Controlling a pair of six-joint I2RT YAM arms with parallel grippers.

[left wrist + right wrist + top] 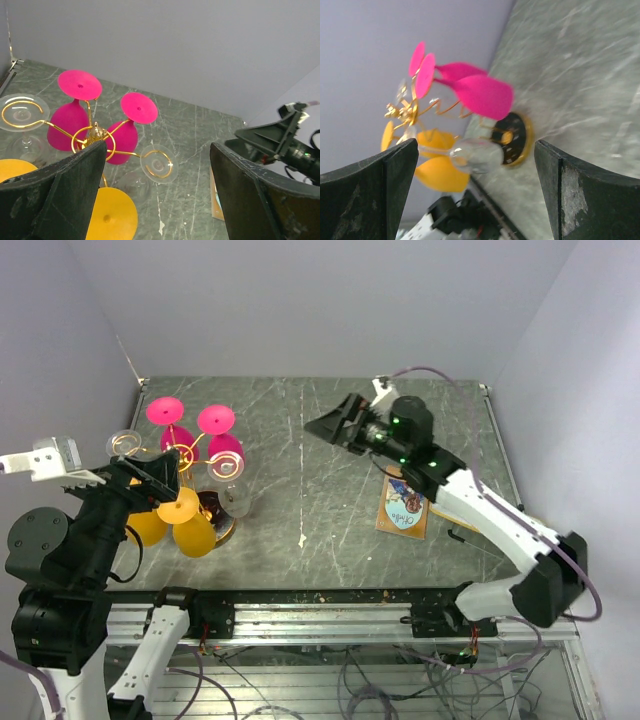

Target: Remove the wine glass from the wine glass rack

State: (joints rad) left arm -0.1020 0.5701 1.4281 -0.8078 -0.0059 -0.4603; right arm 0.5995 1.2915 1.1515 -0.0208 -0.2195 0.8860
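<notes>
Wine glass rack (pixel 184 453) at 9 o'clock on surface (pixel 330 510), pink/yellow/clear wine glasses (pixel 216 421) hung inverted — left pincer (pixel 157 150) spread just beside it; right pincer (pixel 336 418) spread, well apart twd 3 o'clock.

Left arm (pixel 70 540) of bulky black joints; right arm (pixel 500 515) with white shells, black joints, green indicator lights, a looping lilac cable (pixel 596 585); scuffed black fingers (pixel 365 190)

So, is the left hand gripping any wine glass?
No, the left hand hangs open near the wine glass rack, its fingers wide apart and holding nothing.
</notes>
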